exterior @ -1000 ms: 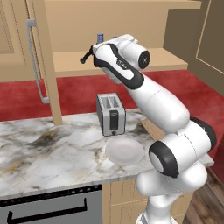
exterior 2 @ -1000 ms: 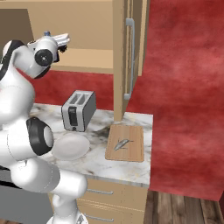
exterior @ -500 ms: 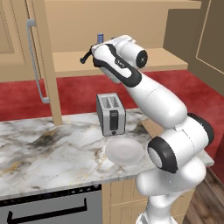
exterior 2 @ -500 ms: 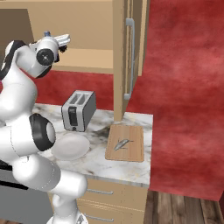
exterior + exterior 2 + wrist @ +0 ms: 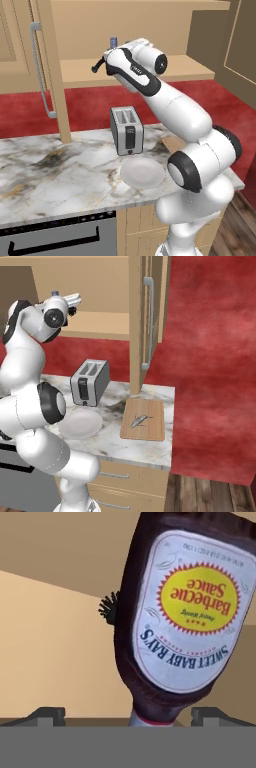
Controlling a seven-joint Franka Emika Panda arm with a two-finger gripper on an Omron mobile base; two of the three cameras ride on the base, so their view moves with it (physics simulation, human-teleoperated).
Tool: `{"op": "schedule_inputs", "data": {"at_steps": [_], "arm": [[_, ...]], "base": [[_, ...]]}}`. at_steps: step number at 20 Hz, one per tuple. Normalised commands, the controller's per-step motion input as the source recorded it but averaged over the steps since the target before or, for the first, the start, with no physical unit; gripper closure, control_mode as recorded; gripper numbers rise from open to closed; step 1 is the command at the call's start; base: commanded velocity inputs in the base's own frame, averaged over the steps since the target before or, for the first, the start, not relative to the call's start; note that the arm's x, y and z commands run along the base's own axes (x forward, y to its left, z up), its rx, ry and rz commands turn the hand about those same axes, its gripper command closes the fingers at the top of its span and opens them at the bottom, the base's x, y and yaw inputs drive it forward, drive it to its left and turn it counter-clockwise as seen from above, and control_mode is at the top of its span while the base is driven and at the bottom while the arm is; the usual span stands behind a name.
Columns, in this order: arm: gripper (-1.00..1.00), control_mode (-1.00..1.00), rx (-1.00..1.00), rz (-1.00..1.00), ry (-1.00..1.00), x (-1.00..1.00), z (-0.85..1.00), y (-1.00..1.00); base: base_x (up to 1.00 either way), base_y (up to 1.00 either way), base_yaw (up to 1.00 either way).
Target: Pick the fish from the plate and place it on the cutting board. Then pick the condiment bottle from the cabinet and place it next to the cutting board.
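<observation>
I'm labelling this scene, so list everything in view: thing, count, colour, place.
fish: 1, silvery grey, on the board
board: 1, light brown, counter's right end
plate: 1, white, bare, before the toaster
toaster: 1, silver and black, on the counter
bottle: 1, dark brown, yellow-and-white label, on the cabinet shelf, close before the fingers
brush: 1, black, behind the bottle
cabinet: 1, tan, grey handle, above the counter
counter: 1, marbled white
oven: 1, dark, under the counter
arm: 1, white, reaching to the shelf
fingers: 2, dark, open either side of the bottle
</observation>
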Motion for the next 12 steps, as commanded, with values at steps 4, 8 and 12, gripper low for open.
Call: {"op": "schedule_inputs", "data": {"at_steps": [4,8,12], "arm": [[-1.0,-1.0,0.01,0.0,0.04,0.02,0.1,0.07],[-1.0,-1.0,0.01,0.0,0.05,0.0,0.05,0.02],[-1.0,-1.0,0.02,0.0,0.05,0.0,0.06,0.01]], "base": [[0.0,0.0,0.0],[0.0,0.0,0.0],[0.0,0.0,0.0]]}}
